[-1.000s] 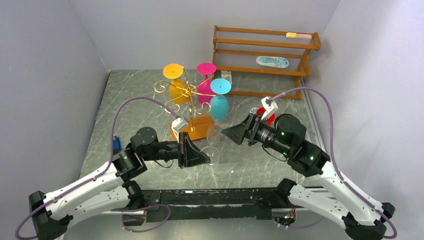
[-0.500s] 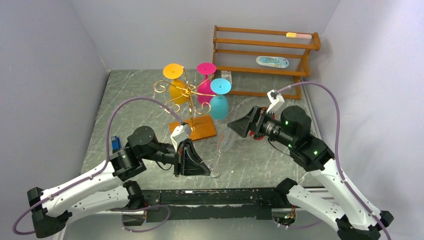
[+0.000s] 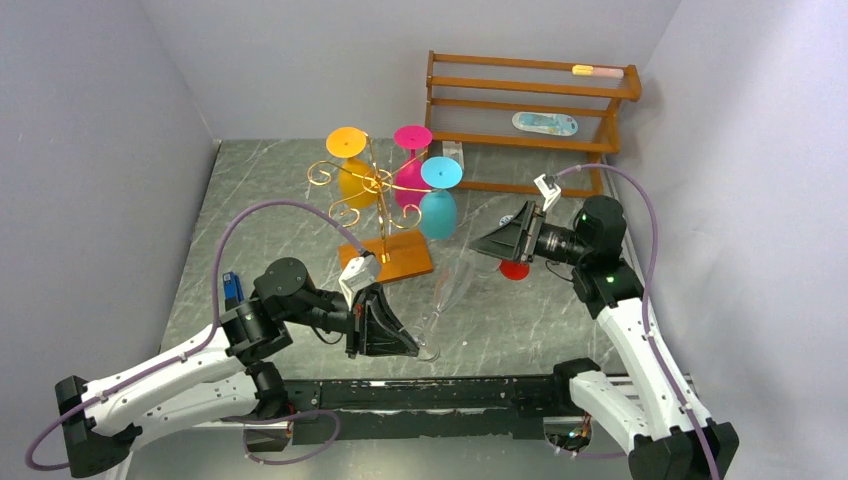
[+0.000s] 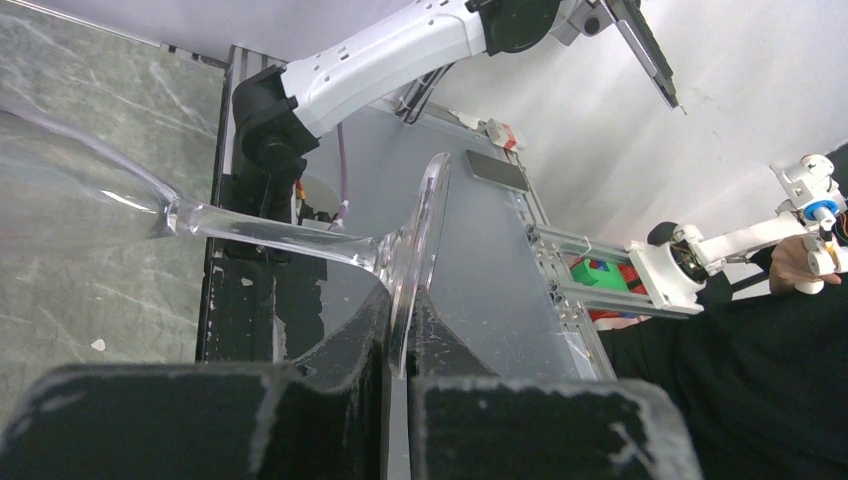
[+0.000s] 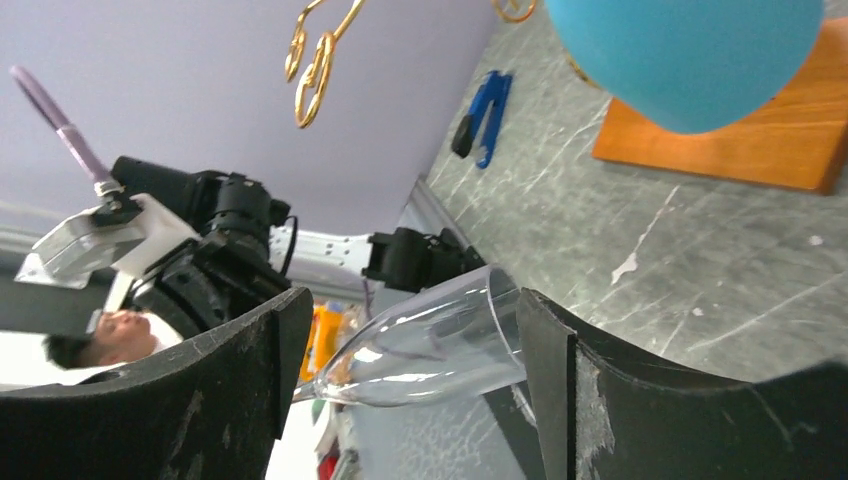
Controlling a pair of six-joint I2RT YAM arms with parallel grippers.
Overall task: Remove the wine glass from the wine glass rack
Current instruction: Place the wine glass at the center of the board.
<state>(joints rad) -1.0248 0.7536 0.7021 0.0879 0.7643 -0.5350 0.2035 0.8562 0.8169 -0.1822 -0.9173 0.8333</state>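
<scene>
Right arm has swung back, out to the right of the wine glass rack [image 3: 378, 205]. The right gripper [image 3: 482, 247] has its jaws spread wide; the wrist view shows the bowl between them, contact unclear. Left gripper [image 3: 408, 345] stays clenched on the foot of the clear wine glass [image 3: 447, 288]. The glass sits tilted on the near side of the rack, clear of its wire arms. The handover looks done, so the glass is off and only needs setting down. Three coloured glasses [image 3: 438, 212] hang on the rack.

The wine glass [image 3: 446, 288] is clear, glossy; the wine glass rack [image 3: 379, 200], shiny gold wire.
</scene>
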